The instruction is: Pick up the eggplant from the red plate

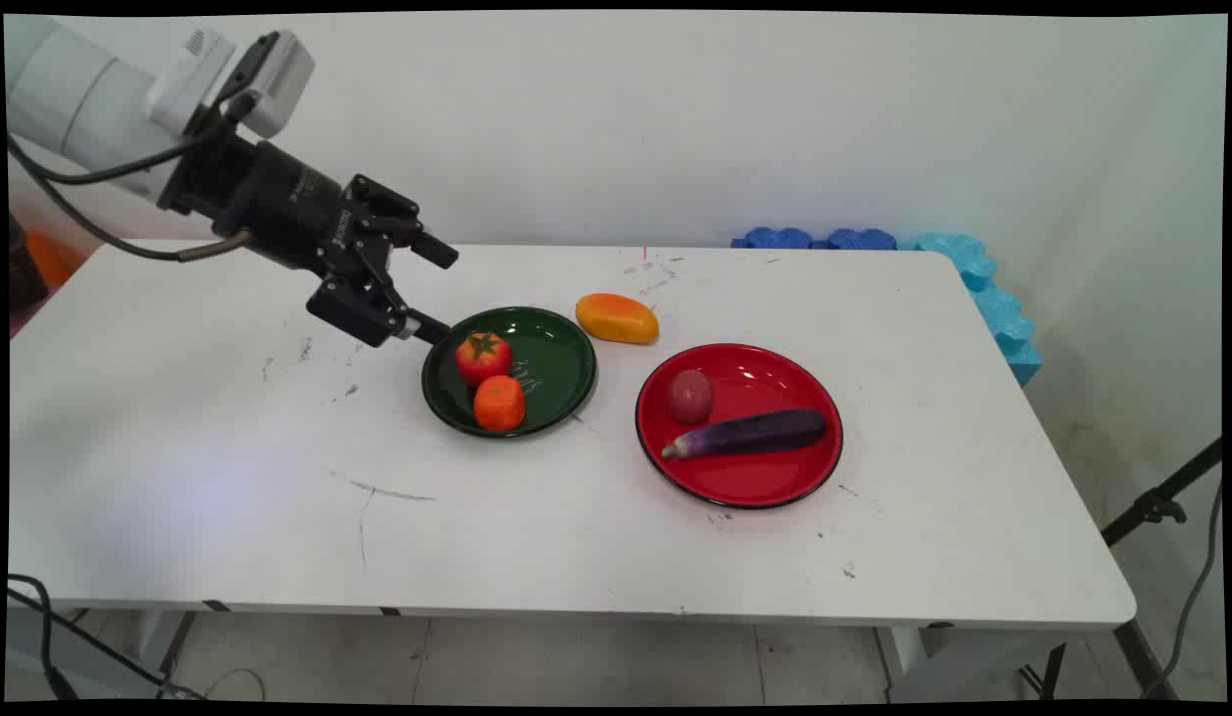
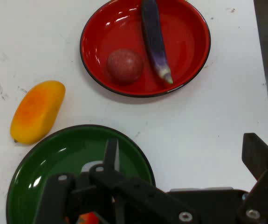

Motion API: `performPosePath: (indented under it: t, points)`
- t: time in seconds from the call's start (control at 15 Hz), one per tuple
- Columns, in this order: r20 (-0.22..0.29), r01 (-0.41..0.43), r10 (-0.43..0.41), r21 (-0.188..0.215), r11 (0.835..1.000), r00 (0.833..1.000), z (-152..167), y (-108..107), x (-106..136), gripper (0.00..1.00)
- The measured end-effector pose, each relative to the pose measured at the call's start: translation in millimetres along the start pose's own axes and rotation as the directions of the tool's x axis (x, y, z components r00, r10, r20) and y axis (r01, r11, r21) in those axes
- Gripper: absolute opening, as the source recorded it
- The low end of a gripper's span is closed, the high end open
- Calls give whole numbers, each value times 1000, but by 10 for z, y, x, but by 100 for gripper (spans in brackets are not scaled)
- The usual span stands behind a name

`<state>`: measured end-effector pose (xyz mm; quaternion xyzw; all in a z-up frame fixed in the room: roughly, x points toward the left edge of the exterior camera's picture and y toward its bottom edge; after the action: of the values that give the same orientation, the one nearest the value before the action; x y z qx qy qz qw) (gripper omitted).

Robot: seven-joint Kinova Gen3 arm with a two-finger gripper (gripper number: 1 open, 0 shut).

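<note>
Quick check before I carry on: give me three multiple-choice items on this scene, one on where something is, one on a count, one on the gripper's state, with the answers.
1. Where does the mango lie?
A. on the red plate
B. on the table, behind the green plate
C. in the gripper

2. How many things lie on the red plate?
A. one
B. two
C. three

3. How is the gripper?
A. open and holding nothing
B. shut on the tomato
C. shut on the eggplant

Answers:
1 B, the mango rests on bare table beside the green plate's far rim.
2 B, a reddish round fruit and an eggplant lie there.
3 A, the fingers stand apart at the green plate's left rim, with the tomato and the orange still on the plate.
</note>
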<state>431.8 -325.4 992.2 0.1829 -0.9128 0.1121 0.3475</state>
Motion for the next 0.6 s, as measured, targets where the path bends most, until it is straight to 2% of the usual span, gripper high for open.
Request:
performPosePath:
  t: [0.33, 0.6]
  points:
    - [-2, 23, -23, 8, 1000, 1000, 132, 13, 179, 100]
    - [2, 36, -36, 21, 999, 999, 370, 24, 426, 100]
